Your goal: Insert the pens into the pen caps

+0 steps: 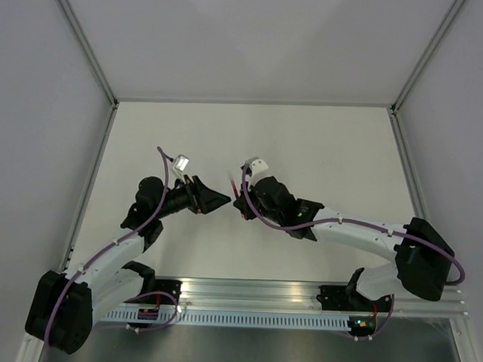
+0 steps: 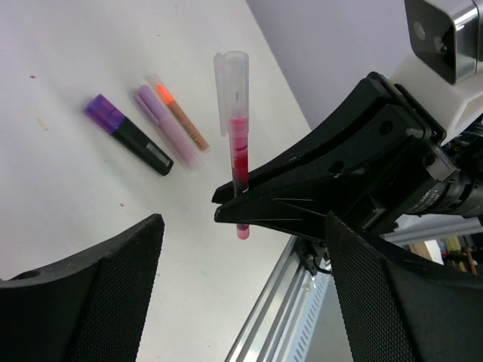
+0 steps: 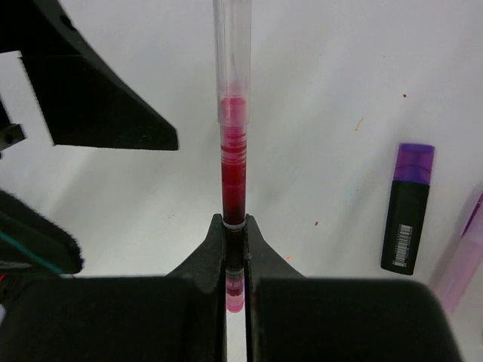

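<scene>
Above the surface (image 2: 68,204), near its middle, a red pen (image 3: 233,162) is being gripped by the right claw (image 3: 234,226). The claw's fingers are being pressed shut on the lower barrel, and a short pink end is being shown below them. The pen is being held upright in the right wrist view, and its upper end is being covered by a clear cap (image 3: 231,53). The left claw (image 1: 217,200) is being held just beside it, tip toward tip with the right one, with its fingers (image 2: 90,294) spread wide and nothing being grasped between the pads. Three other pens are being carried side by side by the surface, apart from both claws. A black marker (image 2: 128,134) with a purple end is being flanked by a lilac pen (image 2: 167,127) just beside it, and an orange pen (image 2: 181,115) is being shown close against the lilac one. Whether those two are touching cannot be told.
</scene>
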### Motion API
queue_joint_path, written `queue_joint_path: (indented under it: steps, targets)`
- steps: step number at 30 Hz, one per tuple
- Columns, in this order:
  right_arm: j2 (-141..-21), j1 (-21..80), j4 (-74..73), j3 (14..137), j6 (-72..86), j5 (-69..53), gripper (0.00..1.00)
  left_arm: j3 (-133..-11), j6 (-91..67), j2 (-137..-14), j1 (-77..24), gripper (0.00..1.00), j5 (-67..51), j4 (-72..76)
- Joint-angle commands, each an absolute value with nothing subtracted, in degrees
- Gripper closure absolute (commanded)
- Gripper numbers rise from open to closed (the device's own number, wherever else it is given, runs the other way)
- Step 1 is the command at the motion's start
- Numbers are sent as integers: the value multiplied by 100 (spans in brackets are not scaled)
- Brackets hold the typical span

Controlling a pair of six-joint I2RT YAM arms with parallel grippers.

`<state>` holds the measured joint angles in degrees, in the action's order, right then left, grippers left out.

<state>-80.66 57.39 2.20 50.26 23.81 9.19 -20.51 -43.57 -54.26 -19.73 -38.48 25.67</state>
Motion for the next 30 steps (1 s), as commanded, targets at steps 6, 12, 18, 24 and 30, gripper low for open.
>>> queue_joint_path:
  steps: [6,12,18,24,30]
  targets:
    - [-9139,5476,-527,5492,2926,1327,100,-2593,-3824,-5256,-1951,6,-2041,812]
    - [-10036,5379,-966,5897,3146,1310,98,-2523,-3797,-4571,-1942,5,-1029,369]
    - [-10344,5212,-1124,5985,3287,1318,92,-2285,-3806,-3806,-1942,4,-624,334]
    - [-10494,5054,-1257,6056,3331,1406,73,-2311,-3797,-3928,-1951,4,-615,334]
    - [-10407,5010,-1301,6082,3305,1441,68,-2338,-3788,-4034,-1942,4,-668,343]
